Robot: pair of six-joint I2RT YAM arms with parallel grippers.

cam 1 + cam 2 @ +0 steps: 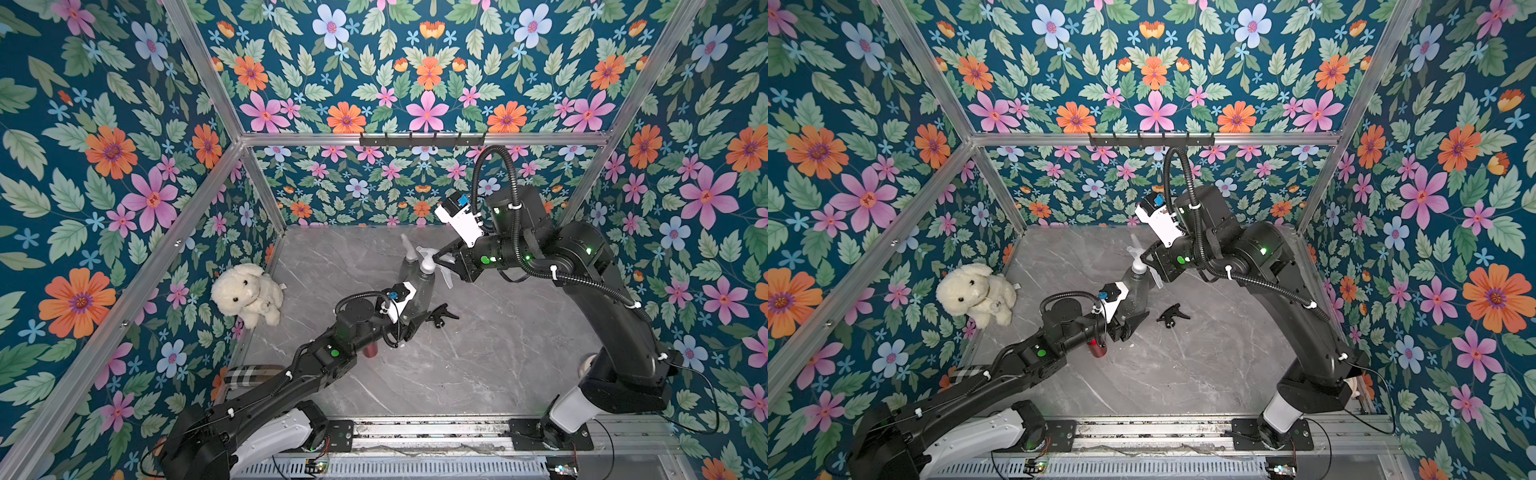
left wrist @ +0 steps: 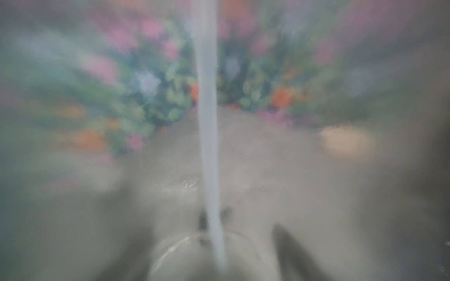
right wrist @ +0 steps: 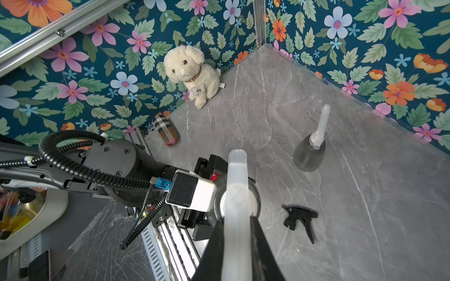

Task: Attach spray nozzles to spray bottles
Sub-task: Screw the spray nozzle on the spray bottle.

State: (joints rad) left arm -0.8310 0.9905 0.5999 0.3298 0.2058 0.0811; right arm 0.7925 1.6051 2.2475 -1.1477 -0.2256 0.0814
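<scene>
Right gripper [image 3: 236, 223] was clamped tight on the whitish nozzle [image 3: 236, 175], which sat atop the grey bottle [image 1: 424, 286]. The left gripper [image 1: 413, 319] hugged that bottle low down. I'd guess about halfway: the second grey bottle [image 3: 308, 158] behind already wore its nozzle, the black nozzle [image 3: 300, 216] lay loose on the table [image 3: 365, 219], and the red bottle [image 1: 1097, 348] stood bare.

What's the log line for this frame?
left gripper: shut on grey bottle | right gripper: shut on white nozzle atop it | black nozzle: loose on table

The right gripper [image 1: 437, 259] clamps nozzle [image 1: 427, 263] atop grey bottle [image 1: 423, 287].
</scene>
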